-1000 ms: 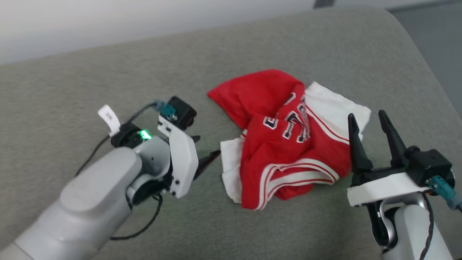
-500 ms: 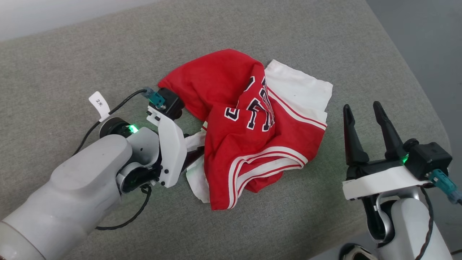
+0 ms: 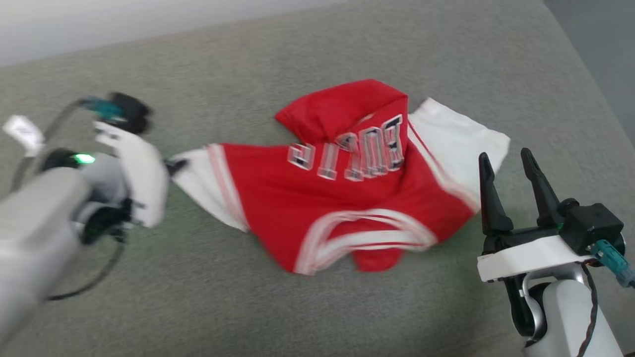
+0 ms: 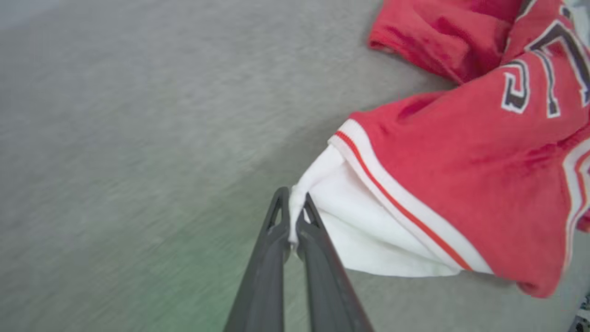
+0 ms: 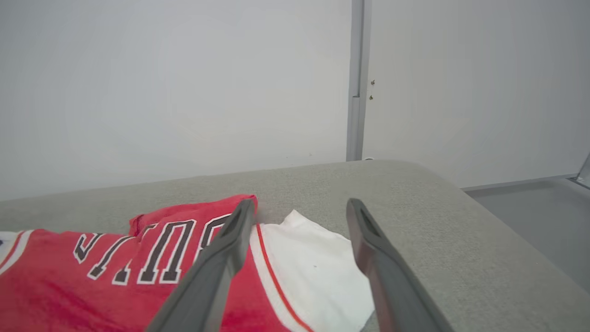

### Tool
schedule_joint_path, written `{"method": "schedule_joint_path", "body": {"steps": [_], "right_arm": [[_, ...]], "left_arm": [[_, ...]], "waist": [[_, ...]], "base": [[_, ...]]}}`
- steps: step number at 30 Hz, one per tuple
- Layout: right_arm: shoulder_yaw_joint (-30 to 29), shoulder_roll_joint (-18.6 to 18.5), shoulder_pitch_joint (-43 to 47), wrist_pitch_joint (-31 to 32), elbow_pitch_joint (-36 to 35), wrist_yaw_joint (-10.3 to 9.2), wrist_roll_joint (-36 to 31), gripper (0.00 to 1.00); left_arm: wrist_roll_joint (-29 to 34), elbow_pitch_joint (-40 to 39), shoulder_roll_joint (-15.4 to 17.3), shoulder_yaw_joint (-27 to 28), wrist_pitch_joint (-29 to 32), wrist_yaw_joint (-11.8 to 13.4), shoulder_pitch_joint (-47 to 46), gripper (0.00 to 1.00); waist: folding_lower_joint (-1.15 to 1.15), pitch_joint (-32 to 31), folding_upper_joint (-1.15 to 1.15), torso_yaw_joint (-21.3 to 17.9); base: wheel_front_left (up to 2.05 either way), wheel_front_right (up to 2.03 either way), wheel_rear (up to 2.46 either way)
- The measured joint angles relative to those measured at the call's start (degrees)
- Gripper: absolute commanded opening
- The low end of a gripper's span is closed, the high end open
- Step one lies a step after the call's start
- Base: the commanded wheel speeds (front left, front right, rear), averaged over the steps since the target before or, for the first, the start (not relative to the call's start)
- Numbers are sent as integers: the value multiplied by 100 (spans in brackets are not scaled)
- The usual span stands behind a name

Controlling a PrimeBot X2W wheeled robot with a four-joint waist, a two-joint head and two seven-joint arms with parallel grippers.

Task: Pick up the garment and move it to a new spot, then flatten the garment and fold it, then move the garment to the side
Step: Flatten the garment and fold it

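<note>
Head looks down; wrists low, close; all share garment point(image 3: 347, 208).

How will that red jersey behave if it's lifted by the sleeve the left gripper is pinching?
Probably floppy: the garment lies creased and bunched, so it would likely hang limp. Likely light, since the left gripper holds it by a thin pinch of white sleeve. It may drag on the textured grey cushion rather than slide.

A big soft grey cushion point(image 3: 307, 312) holds everything. Its cloth is plain and a bit rough, and its far right corner is round. A red shirt point(image 3: 307, 218) with white sleeves lies on it, bunched up, near the middle.
</note>
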Motion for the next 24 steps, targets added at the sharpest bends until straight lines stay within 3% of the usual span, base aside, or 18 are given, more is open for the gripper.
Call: {"method": "schedule_joint_path", "body": {"steps": [4,11,17,18,23,24], "right_arm": [[-4,1,2,0,-1,0,-76,100],[-19,0,1,0,-2,0,-220,100],[-45,0,37,0,-16,0,-286,100],[-49,0,54,0,-15,0,-289,100],[-80,-1,59,0,-15,0,-350,100],[-87,-1,59,0,-16,0,-360,100]], "left_arm": [[-74,426,434,40,-90,0,-32,0],[-111,879,826,-43,20,0,-16,0],[-85,1345,653,-38,-80,0,21,0],[-126,1406,578,-15,-155,0,73,5],[-83,1670,350,-38,-563,0,218,46],[-60,1710,328,-34,-680,0,218,97]], "waist": [[0,-81,0,247],[0,-141,0,420],[0,-137,0,419],[0,-134,0,419],[0,-141,0,441],[0,-147,0,455]], "base": [[0,0,0],[0,0,0],[0,0,0],[0,0,0],[0,0,0],[0,0,0]]}}
